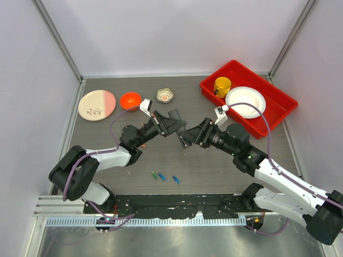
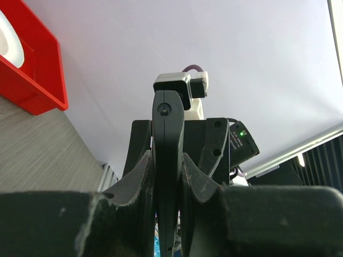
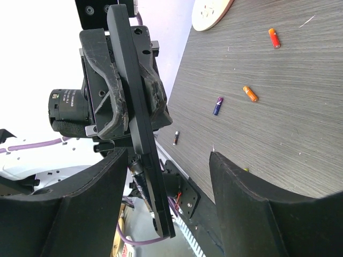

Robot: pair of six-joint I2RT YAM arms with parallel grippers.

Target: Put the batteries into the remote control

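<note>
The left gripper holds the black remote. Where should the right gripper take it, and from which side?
Best by the free end of the remote control, past the left gripper's fingers. It stands edge-on between the right gripper's open fingers, so come straight on and close on its two broad flat faces.

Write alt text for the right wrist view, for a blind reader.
The left claw grips a black remote control edge-on, its lower end between the open fingers of the right claw. Beyond, orange and blue batteries lie scattered on the grey table.
</note>
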